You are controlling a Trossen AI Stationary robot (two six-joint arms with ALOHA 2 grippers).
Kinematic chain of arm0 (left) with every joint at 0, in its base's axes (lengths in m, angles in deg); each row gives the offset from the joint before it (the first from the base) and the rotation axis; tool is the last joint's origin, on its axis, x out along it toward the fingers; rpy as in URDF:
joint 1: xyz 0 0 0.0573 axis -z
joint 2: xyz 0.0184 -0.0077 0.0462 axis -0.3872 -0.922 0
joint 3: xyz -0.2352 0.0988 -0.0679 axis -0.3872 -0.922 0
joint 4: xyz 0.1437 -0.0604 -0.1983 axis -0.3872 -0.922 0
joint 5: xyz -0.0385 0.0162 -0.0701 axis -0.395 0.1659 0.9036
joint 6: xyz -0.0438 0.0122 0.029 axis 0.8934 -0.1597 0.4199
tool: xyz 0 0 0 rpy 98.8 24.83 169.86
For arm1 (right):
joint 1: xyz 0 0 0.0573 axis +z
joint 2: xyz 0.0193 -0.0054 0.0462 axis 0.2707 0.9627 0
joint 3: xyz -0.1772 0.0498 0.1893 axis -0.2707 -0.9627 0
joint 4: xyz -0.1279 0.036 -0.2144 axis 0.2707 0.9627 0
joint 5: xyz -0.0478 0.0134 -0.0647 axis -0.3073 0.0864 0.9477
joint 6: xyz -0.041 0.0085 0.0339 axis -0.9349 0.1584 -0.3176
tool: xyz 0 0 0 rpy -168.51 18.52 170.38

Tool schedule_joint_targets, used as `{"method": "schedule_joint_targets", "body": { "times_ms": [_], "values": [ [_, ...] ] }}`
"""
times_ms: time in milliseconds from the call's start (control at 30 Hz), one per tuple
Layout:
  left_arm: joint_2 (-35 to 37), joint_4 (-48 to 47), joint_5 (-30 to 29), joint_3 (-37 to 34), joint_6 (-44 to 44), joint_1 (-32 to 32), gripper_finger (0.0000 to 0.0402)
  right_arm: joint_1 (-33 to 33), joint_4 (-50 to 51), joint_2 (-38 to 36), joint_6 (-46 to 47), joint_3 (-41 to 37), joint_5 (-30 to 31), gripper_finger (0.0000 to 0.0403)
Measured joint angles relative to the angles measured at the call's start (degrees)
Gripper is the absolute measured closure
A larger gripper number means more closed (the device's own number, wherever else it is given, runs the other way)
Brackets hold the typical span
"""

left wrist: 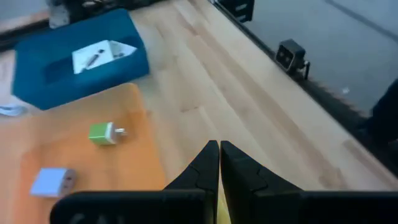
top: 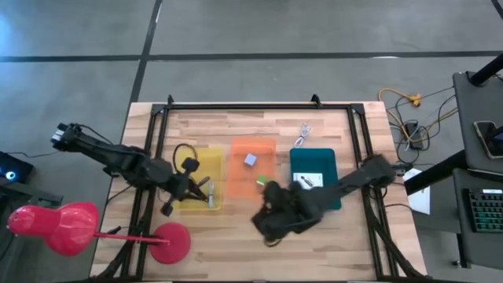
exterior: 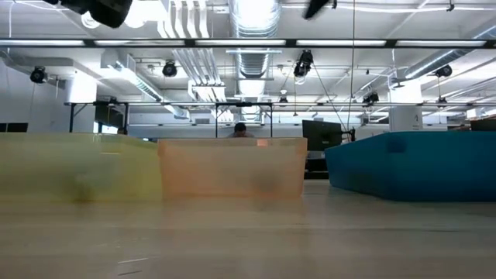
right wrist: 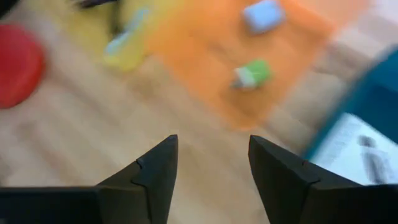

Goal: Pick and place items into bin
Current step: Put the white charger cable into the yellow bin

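A: High view first, working from the near edge; the right gripper is hanging over bare wood just near of the orange bin, and its own wrist camera is showing the fingers spread wide with nothing between them.

B: And the left gripper?

A: It is sitting over the yellow bin on the left; its fingers are pressed together, clenched on nothing I can make out.

B: Where are the items lying?

A: Going farther in, the green cube is resting in the near part of the orange bin, a small silvery prong poking from one side; the lavender cube is lying beyond it in the same bin, pale and blocky; the two are apart, not touching.

B: The rest?

A: White printed cards are lying flat in the teal bin on the right; a black coiled cable is looping at the yellow bin's far left corner; a silvery tool is lying inside that bin; farthest off, a white cable is lying loose on the table, the one item I see outside any bin.

B: How should the step be done well?

A: I am judging the right arm best placed for that cable; it should be keeping its fingers wide, lowering straight over the bunched middle, and closing only once both pads are straddling the strands.
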Motion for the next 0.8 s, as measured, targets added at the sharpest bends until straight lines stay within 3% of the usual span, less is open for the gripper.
{"method": "schedule_joint_targets", "body": {
  "times_ms": [200, 333, 433, 567, 800],
  "values": [
    [0.6, 3.7, 1.5, 0.2, 2.6, -3.8, 0.0402, -2.6, -4.0, -19.4, 11.0, -25.6, 5.9, 0.0244],
    [0.0, 9.4, 1.2, 0.2, 4.9, -8.4, 0.0402, -15.2, -5.7, -32.7, 14.2, -40.2, 3.7, 0.0242],
    [-1.5, 10.2, -2.0, 0.2, 8.7, -12.5, 0.0402, -28.6, -12.0, -39.6, 10.0, -48.5, -4.4, 0.0228],
    [-3.0, 10.4, -7.8, 0.2, 13.3, -16.1, 0.0402, -44.4, -20.4, -41.8, -0.3, -56.0, -16.7, 0.0206],
    [-4.9, 10.1, -16.4, 0.2, 16.2, -20.0, 0.0402, -62.8, -23.6, -36.4, -8.3, -59.1, -23.4, 0.0186]
  ]
}}
